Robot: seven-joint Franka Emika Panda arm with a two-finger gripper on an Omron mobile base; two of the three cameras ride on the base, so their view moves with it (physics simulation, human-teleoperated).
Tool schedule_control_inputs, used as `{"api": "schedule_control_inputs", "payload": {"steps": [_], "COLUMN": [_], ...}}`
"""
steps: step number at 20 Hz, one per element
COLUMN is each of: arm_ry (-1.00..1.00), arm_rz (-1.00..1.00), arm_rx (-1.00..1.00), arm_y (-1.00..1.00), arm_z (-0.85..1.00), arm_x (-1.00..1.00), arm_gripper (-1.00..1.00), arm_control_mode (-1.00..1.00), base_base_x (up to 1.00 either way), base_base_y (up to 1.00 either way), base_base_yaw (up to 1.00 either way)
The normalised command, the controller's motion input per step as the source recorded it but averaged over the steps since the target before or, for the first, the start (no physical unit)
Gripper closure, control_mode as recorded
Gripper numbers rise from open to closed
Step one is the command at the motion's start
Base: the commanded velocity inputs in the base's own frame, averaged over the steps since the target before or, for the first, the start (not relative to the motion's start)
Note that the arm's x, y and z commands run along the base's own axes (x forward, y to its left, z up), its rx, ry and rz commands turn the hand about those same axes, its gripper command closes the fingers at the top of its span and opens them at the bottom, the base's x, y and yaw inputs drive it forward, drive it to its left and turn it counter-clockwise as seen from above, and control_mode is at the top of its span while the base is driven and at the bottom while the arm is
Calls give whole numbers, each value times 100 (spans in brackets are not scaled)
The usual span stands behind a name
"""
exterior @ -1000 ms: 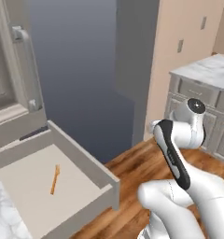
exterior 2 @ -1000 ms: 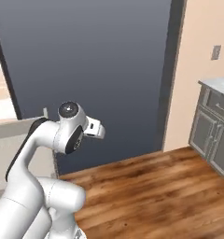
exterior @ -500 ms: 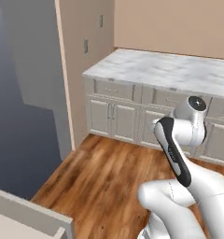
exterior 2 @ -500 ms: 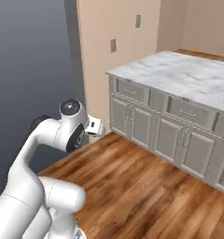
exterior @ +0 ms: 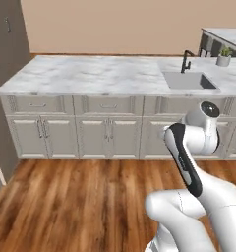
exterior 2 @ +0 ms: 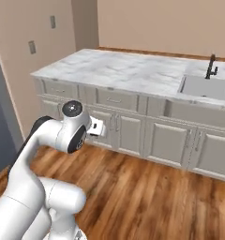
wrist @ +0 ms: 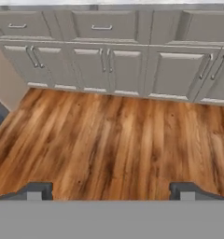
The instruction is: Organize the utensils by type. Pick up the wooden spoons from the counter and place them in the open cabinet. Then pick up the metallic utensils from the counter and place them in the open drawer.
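Gripper (wrist: 111,189) nearest, pointed down and forward over wood plank floor (wrist: 109,140); fingers (wrist: 37,190) wide apart, nothing between them. White arm folded up close to base, elbow raised, in both base views.

Beyond floor: run of grey-beige base cabinets (exterior: 90,135), recessed-panel doors with slim bar handles, shallow drawer fronts (wrist: 102,25) above, all closed.

On top: counter (exterior: 100,74), white marble with grey veins, long slab along beige wall. No spoons or forks discernible on visible stretch of counter. Sink (exterior: 189,81) set into counter toward right end, black faucet (exterior: 186,61) behind it. Small potted plant (exterior: 224,55) further right, near far corner, beside a second counter section.

Left edge of left base view: tall dark-taupe cabinet (exterior: 9,59), door handles visible, standing against end of counter. Right base view: wall switch plates (exterior 2: 41,33) on beige wall left of counter.
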Motion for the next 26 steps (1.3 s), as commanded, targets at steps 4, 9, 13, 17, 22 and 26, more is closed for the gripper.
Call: {"api": "schedule_control_inputs", "payload": {"steps": [4, 9, 13, 17, 22, 26], "arm_ry": [0, 0, 0, 0, 0, 0], "arm_rz": [0, 0, 0, 0, 0, 0], "arm_rx": [0, 0, 0, 0, 0, 0], "arm_y": [0, 0, 0, 0, 0, 0], "arm_z": [0, 0, 0, 0, 0, 0], "arm_x": [0, 0, 0, 0, 0, 0], "arm_gripper": [-100, -100, -100, -100, -100, -100], "arm_control_mode": [100, 100, 100, 100, 100, 100], "base_base_x": [9, 28, 63, 83, 60, 41], "base_base_y": [-71, -69, -57, -45, -73, -87], "base_base_yaw": [-53, -35, -6, 0, 0, 0]}}
